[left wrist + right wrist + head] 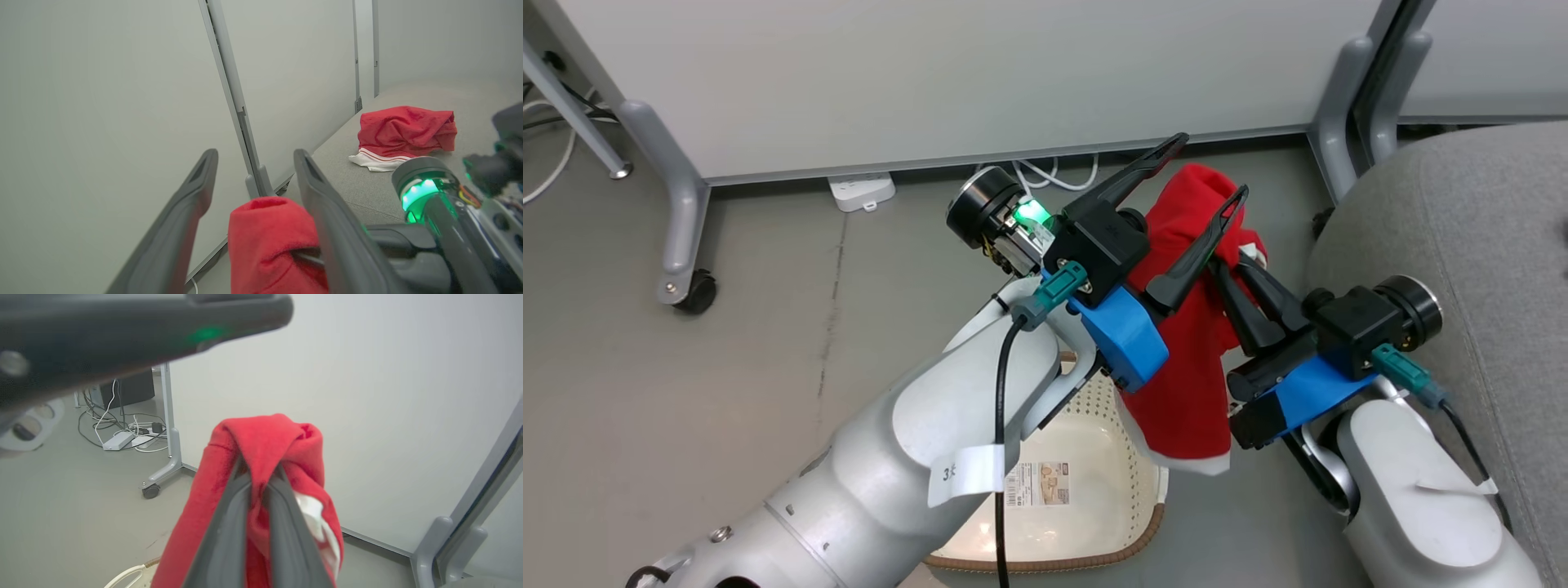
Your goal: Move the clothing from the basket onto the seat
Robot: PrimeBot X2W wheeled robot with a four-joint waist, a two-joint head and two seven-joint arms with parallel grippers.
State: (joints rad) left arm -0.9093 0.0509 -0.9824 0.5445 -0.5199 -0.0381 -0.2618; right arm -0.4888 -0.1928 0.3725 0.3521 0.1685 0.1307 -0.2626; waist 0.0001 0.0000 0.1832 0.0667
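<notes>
clothing (1184, 392): soft cloth; basket (1086, 523): smooth perforated plastic; seat (1486, 245): matt fabric

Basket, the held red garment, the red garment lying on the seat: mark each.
basket (1086, 506), head view, bare cream bottom beside the label.
held red garment (1188, 408), head view, hanging red body.
lying red garment (404, 130), left wrist view, crumpled red top.

white arm tag (965, 472), possibly "3"

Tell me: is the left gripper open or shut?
Open: the left gripper has its fingers wide apart around the clothing, which the right gripper pinches.
</notes>
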